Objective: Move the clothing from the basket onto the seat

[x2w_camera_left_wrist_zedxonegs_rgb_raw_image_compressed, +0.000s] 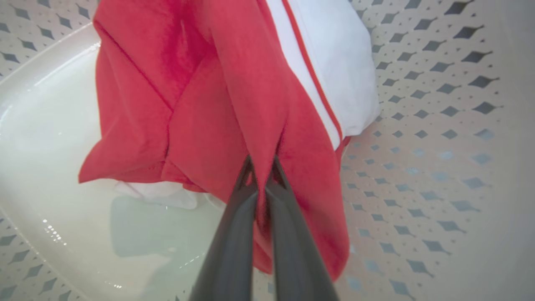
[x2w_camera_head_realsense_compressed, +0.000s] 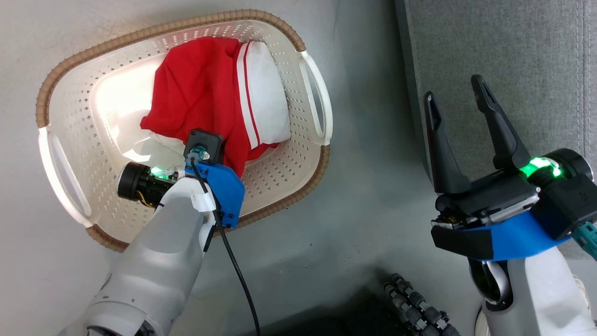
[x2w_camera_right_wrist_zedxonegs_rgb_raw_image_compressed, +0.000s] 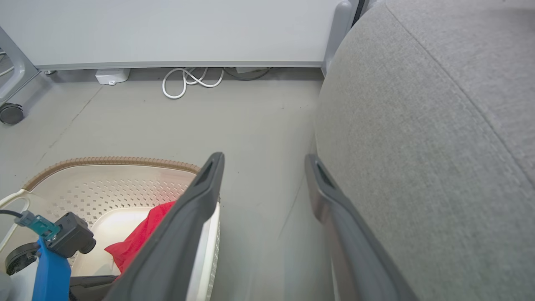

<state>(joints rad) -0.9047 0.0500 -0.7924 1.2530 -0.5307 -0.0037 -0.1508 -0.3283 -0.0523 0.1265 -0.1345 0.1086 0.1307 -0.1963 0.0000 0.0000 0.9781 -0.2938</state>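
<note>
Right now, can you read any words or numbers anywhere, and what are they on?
No text can be read.
The clothing shows only plain red cloth, white panels and stripes.
The basket shows holes and a woven rim, with no legible label.

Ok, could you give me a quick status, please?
Left gripper shut on clothing, inside basket. Right gripper open, near seat. Nothing seen blocking.

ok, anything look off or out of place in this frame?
Nothing stands out. The clothing lies bunched inside the upright basket, nothing spilled. The left gripper is shut on a red fold; the right gripper is open beside the seat.
</note>
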